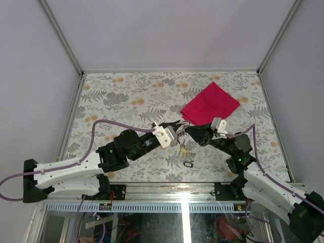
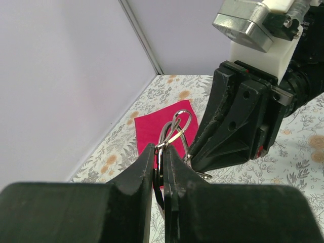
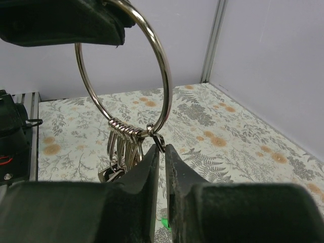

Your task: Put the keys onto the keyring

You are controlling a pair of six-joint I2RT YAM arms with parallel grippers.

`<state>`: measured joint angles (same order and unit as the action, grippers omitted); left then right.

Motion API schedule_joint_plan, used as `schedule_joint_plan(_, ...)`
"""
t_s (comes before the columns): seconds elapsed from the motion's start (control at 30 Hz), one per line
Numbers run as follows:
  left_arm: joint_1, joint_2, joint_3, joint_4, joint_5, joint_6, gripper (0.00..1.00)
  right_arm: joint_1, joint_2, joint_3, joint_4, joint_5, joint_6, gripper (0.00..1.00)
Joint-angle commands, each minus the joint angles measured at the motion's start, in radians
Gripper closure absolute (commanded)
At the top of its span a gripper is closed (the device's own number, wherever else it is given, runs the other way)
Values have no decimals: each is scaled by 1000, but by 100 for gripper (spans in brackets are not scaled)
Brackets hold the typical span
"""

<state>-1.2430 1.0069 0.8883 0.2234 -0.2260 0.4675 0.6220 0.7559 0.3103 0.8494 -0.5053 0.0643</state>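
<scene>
Your left gripper [image 2: 159,152] is clamped on the thin silver wire keyring [image 3: 165,63], which stands upright and face-on at upper centre of the right wrist view. Your right gripper [image 3: 160,152] is pinched on a small wire loop [image 3: 158,140] at the ring's bottom edge. Left of that, silver metal loops [image 3: 109,174] hang lengthwise down.

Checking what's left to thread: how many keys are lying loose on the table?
2: a black key toward the near edge, and a pale yellow key, seemingly on the table, just beyond it. Others may be hidden.
</scene>
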Motion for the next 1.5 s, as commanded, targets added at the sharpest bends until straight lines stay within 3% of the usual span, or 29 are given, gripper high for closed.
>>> schedule_joint_plan(0.0, -5, -5, 38, 109, -30, -22, 100, 8, -3, 42, 68, 18, -6, 90)
schedule_joint_plan(0.13, -6, -9, 36, 111, -37, -28, 100, 8, -11, 45, 40, 14, -20, 100)
schedule_joint_plan(0.57, -5, -34, 23, 88, -43, -51, 100, 8, -116, 110, -229, 45, -210, 100)
schedule_joint_plan(0.87, -5, -51, 11, 81, -33, -77, 82, 8, -150, 219, -474, 58, -394, 100)
schedule_joint_plan(1.47, -5, -65, 5, 50, 6, -110, 65, 8, -174, 273, -594, 94, -508, 100)
